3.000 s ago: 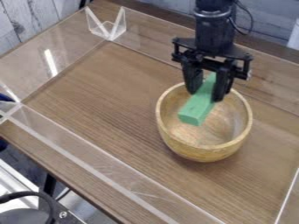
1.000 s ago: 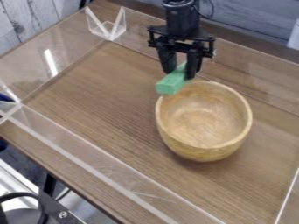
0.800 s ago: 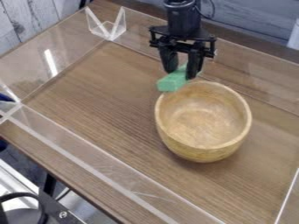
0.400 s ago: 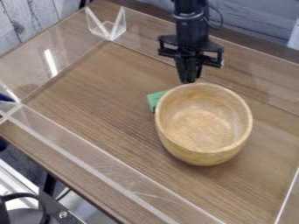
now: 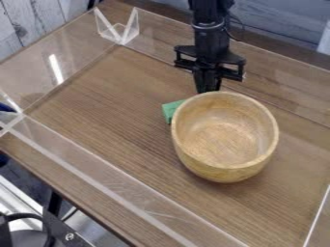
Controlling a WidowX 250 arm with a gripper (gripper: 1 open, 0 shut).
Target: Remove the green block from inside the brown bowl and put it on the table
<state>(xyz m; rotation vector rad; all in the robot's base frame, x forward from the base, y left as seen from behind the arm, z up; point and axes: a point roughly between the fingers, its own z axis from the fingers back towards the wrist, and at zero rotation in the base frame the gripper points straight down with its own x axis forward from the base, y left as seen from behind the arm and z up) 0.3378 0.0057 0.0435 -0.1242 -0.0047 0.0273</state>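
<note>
The green block (image 5: 169, 110) lies on the table (image 5: 103, 106), pressed close against the left outer wall of the brown bowl (image 5: 226, 135), which hides part of it. The bowl's hollow shows only bare wood. My gripper (image 5: 210, 86) hangs above the bowl's far rim, up and to the right of the block, with its black fingers drawn together and nothing between them.
Low clear acrylic walls (image 5: 77, 164) border the tabletop on the left and front. A folded clear plastic piece (image 5: 119, 27) stands at the far left corner. Black cables (image 5: 33, 232) lie below the front edge.
The gripper let go of the green block, which dropped onto the table beside the bowl. The fingers then closed and the gripper shifted slightly right over the bowl's far rim.
</note>
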